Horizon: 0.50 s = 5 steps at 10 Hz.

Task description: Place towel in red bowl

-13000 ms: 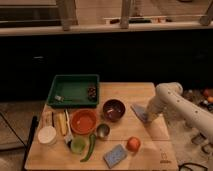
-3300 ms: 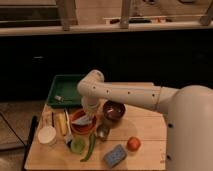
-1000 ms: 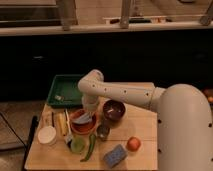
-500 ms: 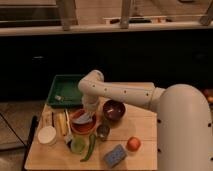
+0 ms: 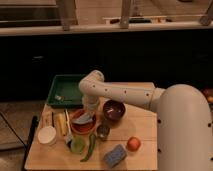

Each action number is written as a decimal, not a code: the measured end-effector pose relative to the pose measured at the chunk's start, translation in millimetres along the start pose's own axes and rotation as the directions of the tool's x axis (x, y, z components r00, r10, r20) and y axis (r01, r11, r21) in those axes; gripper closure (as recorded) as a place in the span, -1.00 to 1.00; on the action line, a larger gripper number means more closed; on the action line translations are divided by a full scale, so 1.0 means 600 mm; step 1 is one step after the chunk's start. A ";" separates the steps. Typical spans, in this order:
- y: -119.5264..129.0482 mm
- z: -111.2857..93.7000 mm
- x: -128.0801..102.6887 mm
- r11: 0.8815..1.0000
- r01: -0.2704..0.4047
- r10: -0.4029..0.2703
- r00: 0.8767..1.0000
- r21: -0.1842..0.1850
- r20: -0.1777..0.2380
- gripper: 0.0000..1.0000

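My gripper [image 5: 89,112] over red bowl [image 5: 76,126], arm shell smooth white plastic; towel [image 5: 84,119] soft matt cloth in glossy bowl; table [image 5: 145,127] pale matt wood; small cup [image 5: 103,131] shiny metal.

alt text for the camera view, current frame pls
A white robot arm reaches across a wooden table, its gripper down over the red bowl, where the grey-blue towel lies. Around the bowl sit a purple-maroon bowl, a small metal cup, a blue sponge, an orange fruit and a green tray.
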 end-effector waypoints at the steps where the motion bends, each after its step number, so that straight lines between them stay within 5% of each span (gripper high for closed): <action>1: 0.000 0.001 0.000 1.000 0.001 -0.001 1.000 0.000 0.000 0.98; 5: 0.002 0.003 0.002 1.000 0.003 -0.003 1.000 0.000 0.000 0.98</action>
